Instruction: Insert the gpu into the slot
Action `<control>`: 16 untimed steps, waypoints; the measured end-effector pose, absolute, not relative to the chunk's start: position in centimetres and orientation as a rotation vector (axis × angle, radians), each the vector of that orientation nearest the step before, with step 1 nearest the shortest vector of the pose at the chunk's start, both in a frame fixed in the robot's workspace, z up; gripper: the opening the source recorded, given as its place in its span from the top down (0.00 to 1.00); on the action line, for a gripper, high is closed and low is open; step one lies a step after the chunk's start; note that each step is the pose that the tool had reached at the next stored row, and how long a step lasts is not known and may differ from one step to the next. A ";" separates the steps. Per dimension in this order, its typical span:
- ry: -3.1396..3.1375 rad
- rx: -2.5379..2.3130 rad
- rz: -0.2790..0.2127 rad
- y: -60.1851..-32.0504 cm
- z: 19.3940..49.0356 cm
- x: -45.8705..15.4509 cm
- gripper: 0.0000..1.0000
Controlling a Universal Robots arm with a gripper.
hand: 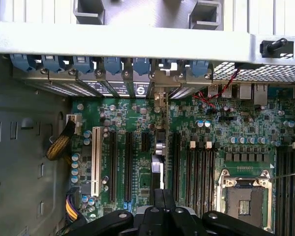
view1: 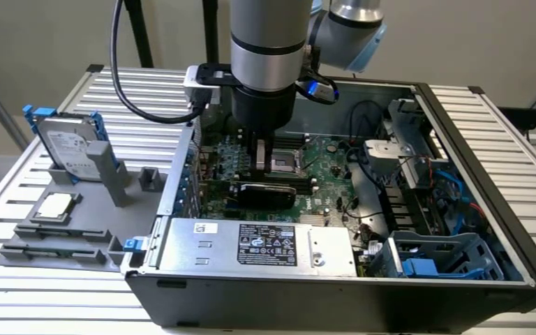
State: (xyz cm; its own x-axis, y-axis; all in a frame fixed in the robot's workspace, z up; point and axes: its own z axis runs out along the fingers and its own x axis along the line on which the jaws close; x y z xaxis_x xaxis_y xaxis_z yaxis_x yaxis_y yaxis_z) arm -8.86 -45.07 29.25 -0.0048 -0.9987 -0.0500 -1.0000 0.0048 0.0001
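Black expansion slots run beside the gpu on one flank, memory slots and the CPU socket on the other; the tool pinches the gpu's upper edge, fingers nearly together; the gpu stands edge-on over the green motherboard, one end near the case wall, with slim gaps either side

Exterior high, oblique; wrist close above the shared motherboard
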 end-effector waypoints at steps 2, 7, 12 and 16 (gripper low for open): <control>2.201 -2.191 0.055 -45.1 29.3 -8.9 0.89; 2.201 -2.191 0.055 -45.1 29.3 -9.0 0.89; 2.199 -2.204 0.056 -45.1 29.2 -9.8 0.89; 2.210 -2.229 0.065 -45.1 29.2 -10.0 0.89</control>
State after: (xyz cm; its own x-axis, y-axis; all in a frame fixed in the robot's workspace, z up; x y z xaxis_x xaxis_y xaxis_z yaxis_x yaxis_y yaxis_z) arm -10.03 -45.07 29.24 0.0080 -0.9995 -0.0309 -0.9996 -0.0088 0.0274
